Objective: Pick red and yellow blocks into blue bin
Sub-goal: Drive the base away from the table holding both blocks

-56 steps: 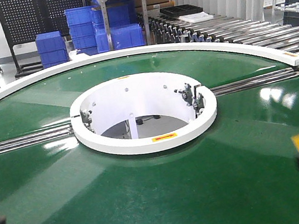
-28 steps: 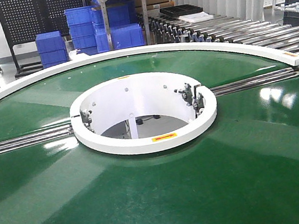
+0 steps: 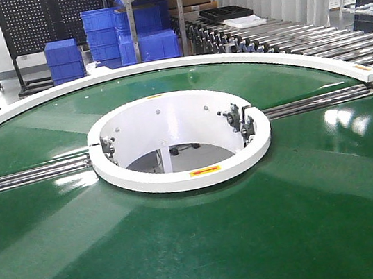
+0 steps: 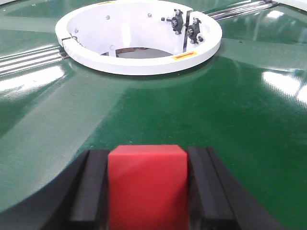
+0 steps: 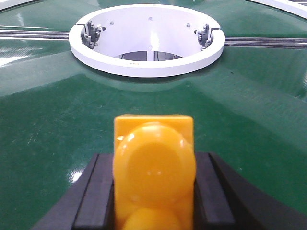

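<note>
**A:** Where are the two blocks?

**B:** Each one is in a gripper, and they seem lifted above the green table (image 3: 203,249). The left gripper (image 4: 146,201) pinches the red cube (image 4: 146,184) on two flat opposite sides. The right gripper (image 5: 153,196) pinches the yellow brick (image 5: 153,163) on its side walls, and the round studs face the wrist camera.

**A:** Will they hold well?

**B:** I think yes. Both look stiff and light. The cube is matte, so it should not slide. The brick is glossy plastic and perhaps more slippery. Its flat walls are the good place to hold, not the studs.

**A:** And the blue bin?

**B:** I can see blue bins stacked behind the table. Only the white ring (image 3: 185,175) lies ahead on the table.
</note>
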### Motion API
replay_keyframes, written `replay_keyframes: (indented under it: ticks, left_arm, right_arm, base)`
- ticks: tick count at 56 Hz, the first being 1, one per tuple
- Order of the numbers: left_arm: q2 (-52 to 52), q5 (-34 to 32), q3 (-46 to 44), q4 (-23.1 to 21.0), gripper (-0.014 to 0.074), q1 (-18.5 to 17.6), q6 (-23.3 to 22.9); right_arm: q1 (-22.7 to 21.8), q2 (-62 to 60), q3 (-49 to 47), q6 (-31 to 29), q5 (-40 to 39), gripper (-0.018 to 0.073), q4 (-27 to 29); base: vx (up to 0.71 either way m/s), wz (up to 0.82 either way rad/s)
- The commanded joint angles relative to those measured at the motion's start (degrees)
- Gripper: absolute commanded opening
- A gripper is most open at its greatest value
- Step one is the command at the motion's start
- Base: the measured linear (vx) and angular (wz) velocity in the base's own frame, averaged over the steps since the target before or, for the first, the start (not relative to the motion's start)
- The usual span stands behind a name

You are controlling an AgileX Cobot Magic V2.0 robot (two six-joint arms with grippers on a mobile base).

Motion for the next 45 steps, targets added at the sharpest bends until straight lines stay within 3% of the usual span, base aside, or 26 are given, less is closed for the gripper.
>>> replay_keyframes:
  ticks: [1,26,45]
  left_arm:
    - [-0.11,-4.21,-1.51,-0.70,-0.0001,-0.34,-0.51]
    - [-0.11,-4.21,-1.51,-0.70,-0.0001,-0.34,-0.51]
    - [-0.11,-4.21,-1.51,-0.70,-0.0001,-0.34,-0.51]
  right_arm:
    - [-0.14,0.04,-1.72,-0.49,-4.74,-0.0010,-0.39]
    - [2.09,0.04,-1.72,-0.49,-4.74,-0.0010,-0.32]
    - [2.03,0.04,-1.72,-0.49,-4.74,-0.0010,-0.32]
  base:
    - [0.00,0.00]
    - [-0.03,0.12]
    - [-0.09,0.45]
